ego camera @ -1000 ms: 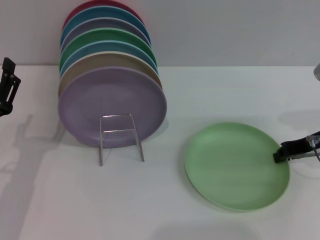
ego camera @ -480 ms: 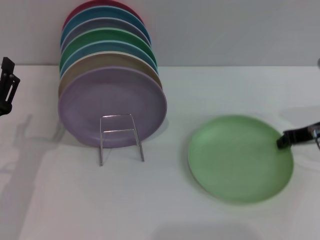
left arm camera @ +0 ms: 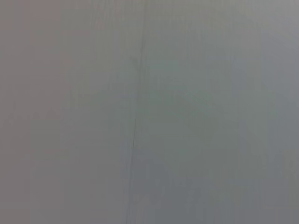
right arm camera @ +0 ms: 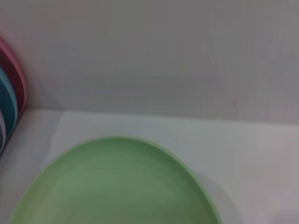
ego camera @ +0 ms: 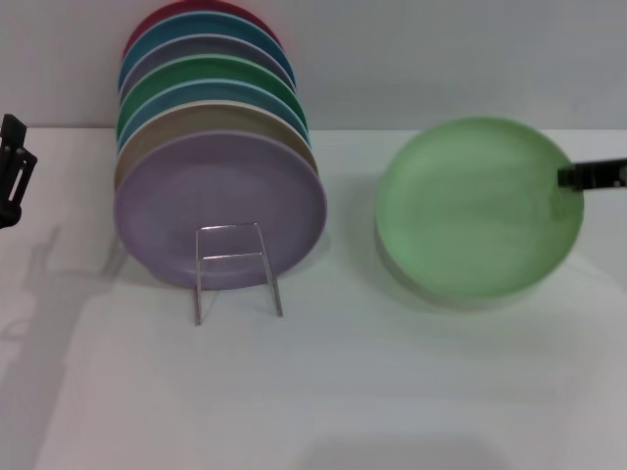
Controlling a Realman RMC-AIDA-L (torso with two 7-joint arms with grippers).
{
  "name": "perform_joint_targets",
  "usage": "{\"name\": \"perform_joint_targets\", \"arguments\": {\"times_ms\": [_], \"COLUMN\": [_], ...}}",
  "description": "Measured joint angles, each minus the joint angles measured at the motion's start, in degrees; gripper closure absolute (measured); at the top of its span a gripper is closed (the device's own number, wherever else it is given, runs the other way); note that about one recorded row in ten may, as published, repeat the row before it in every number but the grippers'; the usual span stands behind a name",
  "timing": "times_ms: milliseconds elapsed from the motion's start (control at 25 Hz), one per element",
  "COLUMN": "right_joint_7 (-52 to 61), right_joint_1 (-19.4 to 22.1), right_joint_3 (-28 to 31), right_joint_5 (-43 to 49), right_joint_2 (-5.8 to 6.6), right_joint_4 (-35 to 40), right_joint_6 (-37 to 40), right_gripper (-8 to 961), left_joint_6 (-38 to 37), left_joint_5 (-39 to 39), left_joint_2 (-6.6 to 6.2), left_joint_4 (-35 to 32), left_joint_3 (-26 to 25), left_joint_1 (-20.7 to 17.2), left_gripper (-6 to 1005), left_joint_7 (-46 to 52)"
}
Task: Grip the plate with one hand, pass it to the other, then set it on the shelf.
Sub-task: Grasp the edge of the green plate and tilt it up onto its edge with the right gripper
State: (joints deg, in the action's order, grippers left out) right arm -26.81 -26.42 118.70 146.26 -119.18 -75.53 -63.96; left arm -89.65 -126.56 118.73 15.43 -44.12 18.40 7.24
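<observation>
The pale mint-green plate point(ego camera: 478, 204) hangs above the table at the right, tilted with its face toward me. It fills the lower part of the right wrist view point(right arm camera: 117, 186). My right gripper point(ego camera: 573, 176) is shut on the plate's right rim at the right edge of the head view. My left gripper point(ego camera: 12, 168) is at the far left edge, away from the plate. The chrome wire shelf point(ego camera: 235, 266) stands left of centre, and its front loop is bare.
Several plates stand on edge in a row behind the shelf's front loop, with the lavender plate point(ego camera: 220, 208) foremost and a darker green plate point(ego camera: 211, 70) farther back. A grey wall closes the back of the white table point(ego camera: 343, 392).
My right gripper has lifted the mint-green plate off the table. The plate has risen and tilted up toward me. My left gripper has stayed where it was.
</observation>
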Motion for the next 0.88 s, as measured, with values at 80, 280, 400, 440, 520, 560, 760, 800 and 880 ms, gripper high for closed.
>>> {"name": "perform_joint_targets", "arguments": {"times_ms": [80, 280, 400, 440, 520, 560, 760, 800, 880], "right_joint_7": [-0.32, -1.18, -1.47, -1.52, -1.54, -1.55, -1.57, -1.57, -1.58], "right_joint_1": [0.04, 0.28, 1.10, 1.64, 1.93, 2.33, 2.95, 2.95, 3.19], "right_joint_3": [-1.18, -4.50, -6.87, -8.53, -9.41, -11.18, -15.98, -15.98, -18.01], "right_joint_5": [-0.06, 0.07, 0.19, 0.22, 0.22, 0.24, 0.28, 0.28, 0.33], "right_joint_2": [0.05, 0.11, 0.08, 0.04, 0.03, 0.04, 0.05, 0.05, 0.05], "right_joint_4": [-0.15, -0.15, -0.42, -0.46, -0.47, -0.46, 0.49, 0.49, 1.41], "right_joint_6": [2.72, 9.28, 13.82, 17.10, 18.99, 22.24, 30.27, 30.27, 34.07], "right_gripper": [925, 926, 927, 927, 928, 928, 928, 928, 927], "left_joint_6": [0.00, -0.17, -0.25, -0.25, -0.26, -0.26, -0.27, -0.27, -0.27], "left_joint_5": [-0.01, -0.01, -0.01, -0.01, 0.00, -0.01, -0.01, -0.01, -0.01], "left_joint_2": [0.03, 0.05, 0.07, 0.07, 0.08, 0.09, 0.07, 0.07, 0.02], "left_joint_4": [0.01, 0.09, 0.11, 0.11, 0.12, 0.13, 0.13, 0.13, 0.13], "left_joint_3": [0.01, 0.01, 0.00, 0.00, 0.00, 0.00, 0.00, 0.00, 0.00], "left_joint_1": [0.00, 0.03, 0.15, 0.18, 0.27, 0.36, 0.40, 0.40, 0.41], "left_gripper": [166, 166, 166, 166, 166, 166, 166, 166, 166], "left_joint_7": [0.01, 0.03, 0.04, 0.04, 0.05, 0.06, 0.06, 0.06, 0.06]}}
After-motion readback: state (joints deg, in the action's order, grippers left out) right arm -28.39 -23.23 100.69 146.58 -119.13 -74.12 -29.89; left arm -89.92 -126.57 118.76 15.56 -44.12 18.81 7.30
